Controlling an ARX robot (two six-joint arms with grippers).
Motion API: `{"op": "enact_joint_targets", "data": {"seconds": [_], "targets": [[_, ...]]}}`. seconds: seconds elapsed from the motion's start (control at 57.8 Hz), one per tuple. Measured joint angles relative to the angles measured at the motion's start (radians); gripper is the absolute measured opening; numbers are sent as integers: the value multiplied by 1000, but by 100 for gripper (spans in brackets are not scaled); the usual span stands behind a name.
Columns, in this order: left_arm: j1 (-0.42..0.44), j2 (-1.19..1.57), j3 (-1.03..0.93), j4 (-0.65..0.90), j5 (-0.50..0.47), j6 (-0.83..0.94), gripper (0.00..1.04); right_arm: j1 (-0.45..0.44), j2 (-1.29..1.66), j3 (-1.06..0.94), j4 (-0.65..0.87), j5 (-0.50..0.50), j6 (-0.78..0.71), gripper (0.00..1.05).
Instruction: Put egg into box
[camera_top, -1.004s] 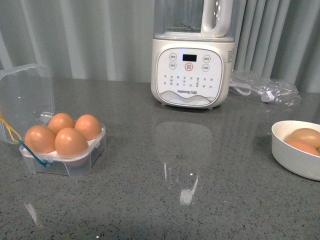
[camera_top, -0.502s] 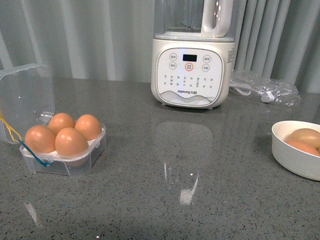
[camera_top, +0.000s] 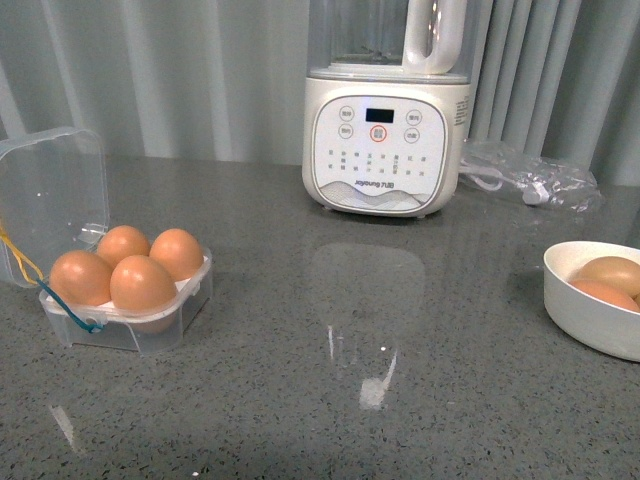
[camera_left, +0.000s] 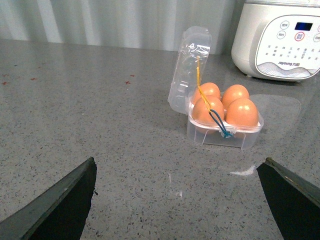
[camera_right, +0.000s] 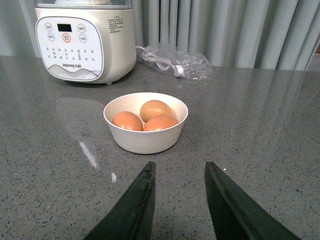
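Each of the four holes of the box (camera_top: 140, 325), near the tabletop's left edge, holds an egg (camera_top: 142, 283), so placing looks finished; which one the task means I cannot tell. The lid (camera_top: 50, 190) stands open, so the next move, if any, calls for folding it down gently. The left gripper (camera_left: 179, 161) is spread wide and the right gripper (camera_right: 180, 165) slightly parted, both empty. Only the right wrist view shows all three spare eggs (camera_right: 150, 117) in the bowl (camera_right: 145, 142) by the right edge.

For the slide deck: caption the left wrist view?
Open left gripper faces the box, lid up, four eggs inside.
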Motion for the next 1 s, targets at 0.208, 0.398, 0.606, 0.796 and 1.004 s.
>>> {"op": "enact_joint_targets", "data": {"seconds": [0.208, 0.398, 0.606, 0.796, 1.004], "targets": [[0, 0, 0, 0, 0, 0, 98, 0, 0, 0, 0, 0, 0, 68], [0, 0, 0, 0, 0, 0, 98, 0, 0, 0, 0, 0, 0, 97], [0, 0, 0, 0, 0, 0, 98, 0, 0, 0, 0, 0, 1, 98], [-44, 215, 127, -315, -230, -90, 98, 0, 0, 0, 0, 0, 1, 98], [16, 359, 181, -256, -201, -111, 98, 0, 0, 0, 0, 0, 1, 98]]}}
